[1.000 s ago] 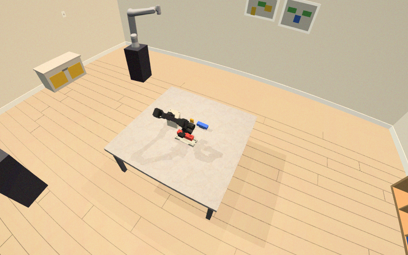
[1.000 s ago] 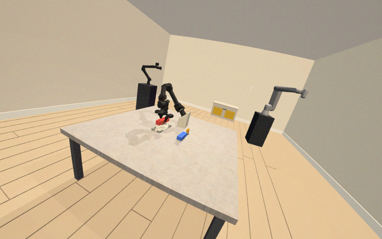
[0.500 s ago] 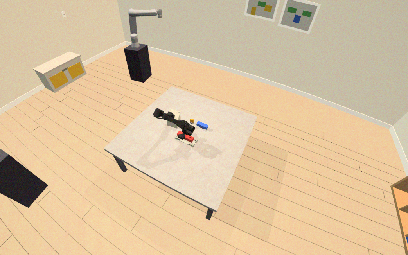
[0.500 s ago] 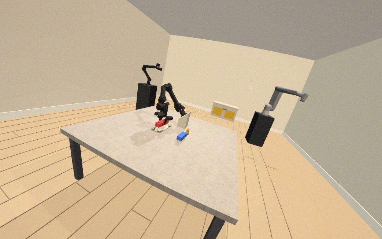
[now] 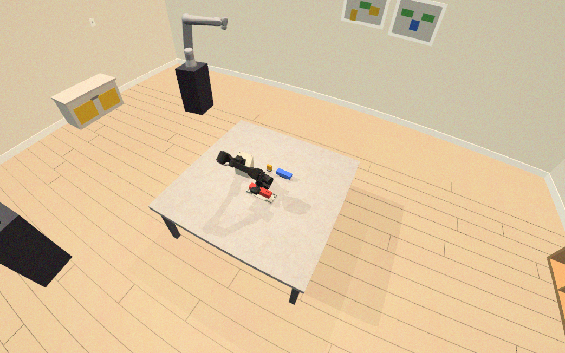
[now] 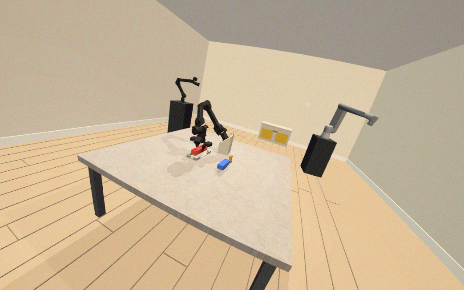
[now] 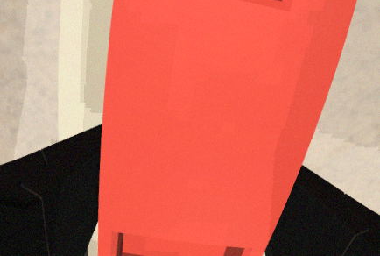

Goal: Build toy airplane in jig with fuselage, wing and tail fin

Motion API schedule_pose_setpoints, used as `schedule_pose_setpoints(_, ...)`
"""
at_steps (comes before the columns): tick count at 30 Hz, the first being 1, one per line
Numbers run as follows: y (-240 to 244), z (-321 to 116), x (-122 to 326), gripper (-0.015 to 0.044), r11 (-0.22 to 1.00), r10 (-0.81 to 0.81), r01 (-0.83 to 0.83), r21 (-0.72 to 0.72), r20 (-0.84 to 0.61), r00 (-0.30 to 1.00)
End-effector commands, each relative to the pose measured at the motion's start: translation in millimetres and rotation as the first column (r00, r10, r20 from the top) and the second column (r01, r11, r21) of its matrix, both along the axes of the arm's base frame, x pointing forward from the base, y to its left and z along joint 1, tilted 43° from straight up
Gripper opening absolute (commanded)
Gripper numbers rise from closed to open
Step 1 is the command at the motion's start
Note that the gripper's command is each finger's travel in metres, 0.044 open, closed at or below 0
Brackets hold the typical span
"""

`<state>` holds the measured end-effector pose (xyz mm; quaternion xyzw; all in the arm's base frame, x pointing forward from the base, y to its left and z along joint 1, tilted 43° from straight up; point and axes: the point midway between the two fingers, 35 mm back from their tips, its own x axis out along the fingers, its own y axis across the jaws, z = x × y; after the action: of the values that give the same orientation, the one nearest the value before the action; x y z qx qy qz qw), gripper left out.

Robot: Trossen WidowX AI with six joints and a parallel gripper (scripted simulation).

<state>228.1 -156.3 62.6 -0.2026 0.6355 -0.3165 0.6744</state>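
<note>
My gripper (image 5: pixel 257 189) (image 6: pixel 200 147) (image 7: pixel 190 145) is shut on the red fuselage (image 5: pixel 266 193) (image 6: pixel 195 151) (image 7: pixel 197 115), with one finger on each long side. The fuselage is level and low at the cream cradle (image 5: pixel 258 197) (image 6: pixel 196 159) (image 7: pixel 71 67), lined up along it. Whether its underside rests flat cannot be told. Both sockets face up and are empty in the wrist view. The blue wing (image 5: pixel 283 173) (image 6: pixel 223 164) lies on the table. The small orange tail fin (image 5: pixel 269 167) (image 6: pixel 230 157) stands next to one end of the wing.
An upright cream panel (image 5: pixel 244 170) (image 6: pixel 225 145) stands by my arm's base, close to the tail fin. The table (image 5: pixel 249 245) (image 6: pixel 175 183) carries everything. A grey arm (image 5: pixel 205 20) (image 6: pixel 357 110) stands on a pedestal off the table.
</note>
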Motion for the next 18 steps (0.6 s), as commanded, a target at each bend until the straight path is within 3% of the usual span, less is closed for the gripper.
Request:
schedule_pose_setpoints(1,0.1,0.4,0.2,0.0135,1.000,-0.001,0.001,0.000,0.001,1.000)
schedule_pose_setpoints(5,0.1,0.4,0.2,0.0030,1.000,-0.001,0.001,0.000,0.001,1.000)
schedule_pose_setpoints(18,0.1,0.4,0.2,0.0371,1.000,-0.001,0.001,0.000,0.001,1.000)
